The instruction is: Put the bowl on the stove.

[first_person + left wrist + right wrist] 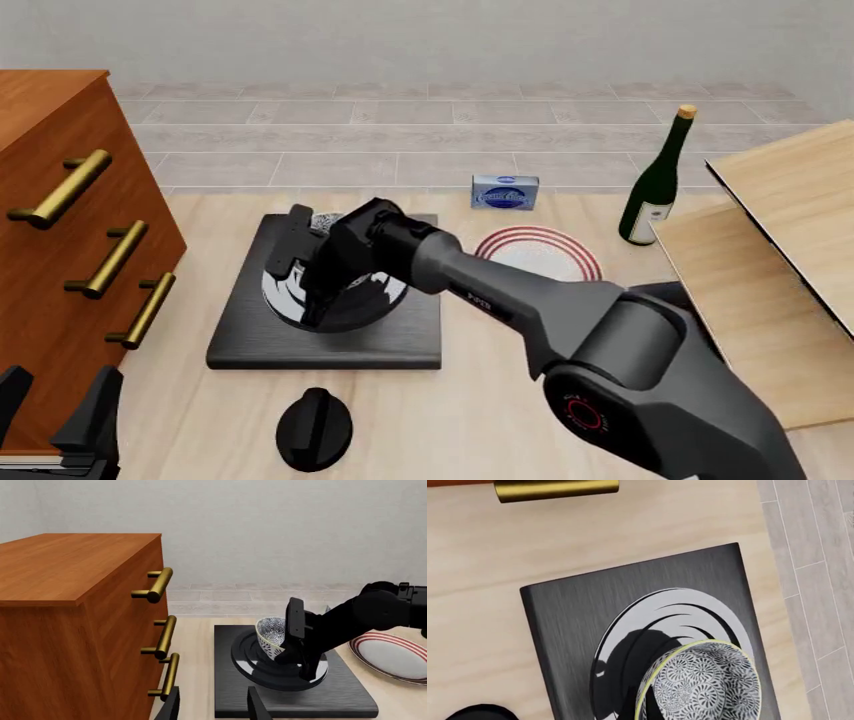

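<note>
The bowl (269, 636) hung tilted over the stove's (240, 340) burner rings, clamped by its rim in the right claw (294, 645), while the left claw (212, 706) stood apart.

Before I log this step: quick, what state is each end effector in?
Left end effector: open, holding nothing.
Right end effector: closed on the bowl, over the stove.
</note>
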